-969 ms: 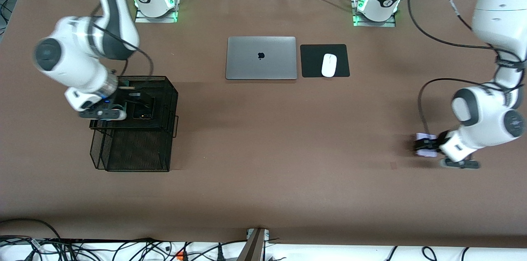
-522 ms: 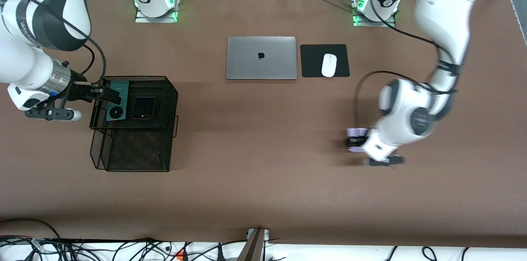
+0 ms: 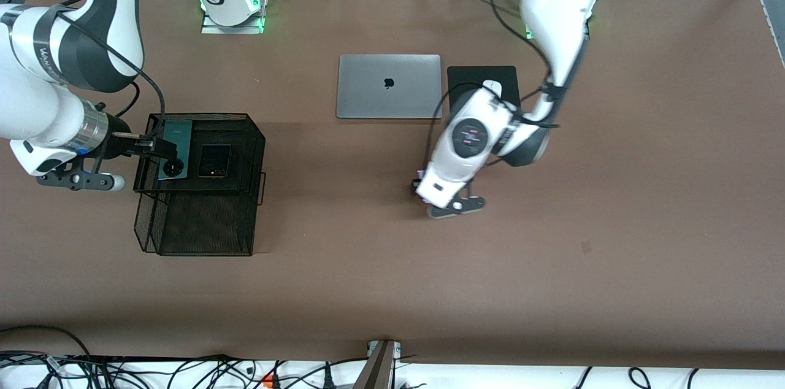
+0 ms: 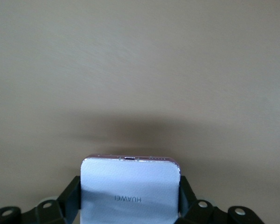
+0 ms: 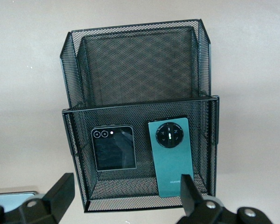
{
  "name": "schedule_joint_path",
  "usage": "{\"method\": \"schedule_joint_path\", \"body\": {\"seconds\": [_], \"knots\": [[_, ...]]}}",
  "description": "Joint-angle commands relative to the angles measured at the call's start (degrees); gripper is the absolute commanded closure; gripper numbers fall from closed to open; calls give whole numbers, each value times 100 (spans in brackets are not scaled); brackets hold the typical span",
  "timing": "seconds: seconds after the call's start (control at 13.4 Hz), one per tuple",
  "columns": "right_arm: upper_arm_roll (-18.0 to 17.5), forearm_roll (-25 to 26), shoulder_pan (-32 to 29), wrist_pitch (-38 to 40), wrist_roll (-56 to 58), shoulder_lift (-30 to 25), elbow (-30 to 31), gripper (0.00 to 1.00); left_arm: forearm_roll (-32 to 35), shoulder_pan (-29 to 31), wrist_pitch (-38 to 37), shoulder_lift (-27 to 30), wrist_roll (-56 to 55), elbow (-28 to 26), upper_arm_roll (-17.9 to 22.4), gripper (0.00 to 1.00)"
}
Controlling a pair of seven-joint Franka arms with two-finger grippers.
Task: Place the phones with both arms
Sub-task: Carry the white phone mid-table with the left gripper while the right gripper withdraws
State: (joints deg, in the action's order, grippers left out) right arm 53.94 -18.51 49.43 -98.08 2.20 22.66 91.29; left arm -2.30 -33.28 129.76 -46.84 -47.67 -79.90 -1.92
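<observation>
A black mesh basket (image 3: 258, 150) stands toward the right arm's end of the table. In its upper tray lie a dark-green phone (image 3: 173, 145) with a round camera ring and a small black phone (image 3: 214, 160) side by side. The right wrist view shows the same green phone (image 5: 171, 156) and black phone (image 5: 113, 148). My right gripper (image 3: 158, 148) hangs open at the basket's outer edge, holding nothing. My left gripper (image 4: 130, 201) is shut on a pale lilac-white phone (image 4: 130, 182) and is over bare table near the middle (image 3: 420, 185), where the wrist hides most of the phone.
A closed silver laptop (image 3: 389, 86) lies farther from the front camera than the left gripper. Beside it a black mouse pad (image 3: 466, 79) and a white mouse (image 3: 490, 84) are partly covered by the left arm. The basket's lower tier (image 3: 202, 226) juts toward the front camera.
The left arm has swung with the lilac-white phone from its own end of the table to the middle. The right gripper has drawn back off the basket, uncovering the green phone in the tray.
</observation>
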Motion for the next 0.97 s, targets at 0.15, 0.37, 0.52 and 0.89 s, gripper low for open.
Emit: {"method": "schedule_joint_path", "body": {"seconds": [0.15,0.37,0.52,0.89], "knots": [[-85,40,-83,158,-62,46,-138,0,89,-1407,-161,-1212,-945,1686,1279,100],[-85,40,-83,167,-62,46,-120,0,150,-1794,-161,-1512,-1069,1996,1421,100],[-85,40,-74,167,-71,46,-112,0,194,-2050,-117,-1591,-1069,2004,1641,100],[-85,40,-74,158,-62,55,-59,0,212,-2235,-108,-1706,-1061,1996,1633,100]]}}
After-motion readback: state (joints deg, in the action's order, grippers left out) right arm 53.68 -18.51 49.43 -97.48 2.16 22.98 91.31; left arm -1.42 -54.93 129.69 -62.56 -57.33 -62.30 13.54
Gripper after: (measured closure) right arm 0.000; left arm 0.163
